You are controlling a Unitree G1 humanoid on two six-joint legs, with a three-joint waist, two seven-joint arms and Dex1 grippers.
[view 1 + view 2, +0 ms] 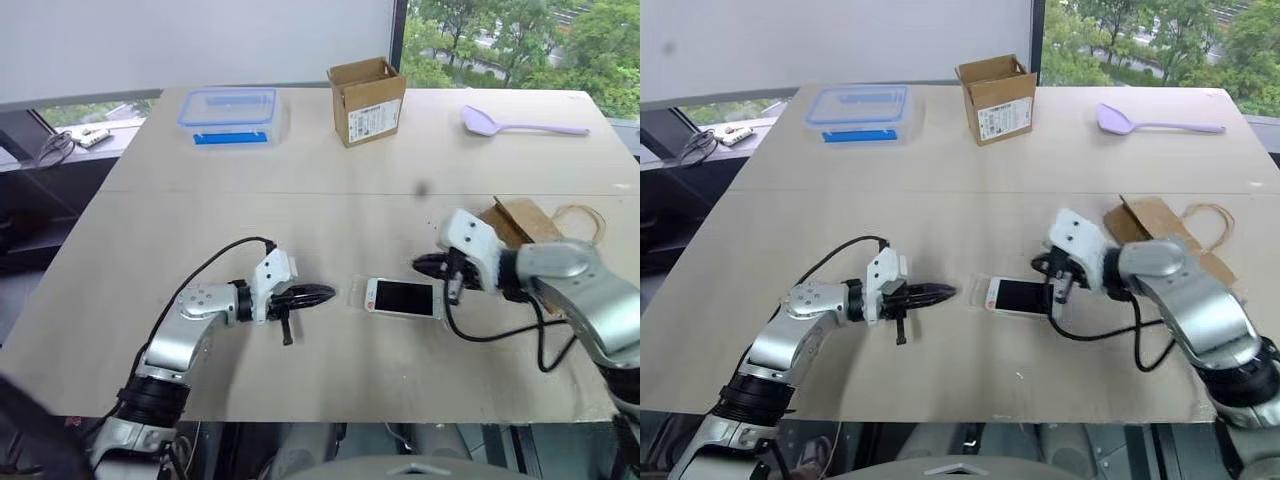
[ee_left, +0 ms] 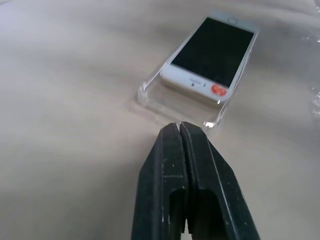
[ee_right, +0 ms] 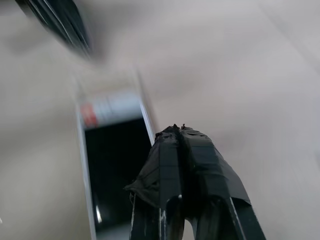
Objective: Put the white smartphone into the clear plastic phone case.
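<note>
Where the pale, matte wooden table (image 1: 330,150) runs toward its near edge, the white smartphone (image 1: 402,298) lies flat, its dark glossy screen up and a small red mark on the white bezel at the end nearest the left gripper (image 1: 322,293). It lies partly on the clear plastic phone case (image 2: 150,93), a thin see-through shell whose rounded rim stands out past that same end of the phone. The left gripper's two black fingers are pressed together with nothing between them, their tip just beside the case's rim. The right gripper (image 1: 428,265) is likewise closed and empty, hanging by the phone's other end; whether it touches is hard to tell. Farther back stand a clear food box (image 1: 229,113) with a blue-rimmed lid, an open cardboard box (image 1: 367,100) and a lilac plastic spoon (image 1: 520,124). A flat brown paper bag (image 1: 525,222) with string handles lies near the right arm.
</note>
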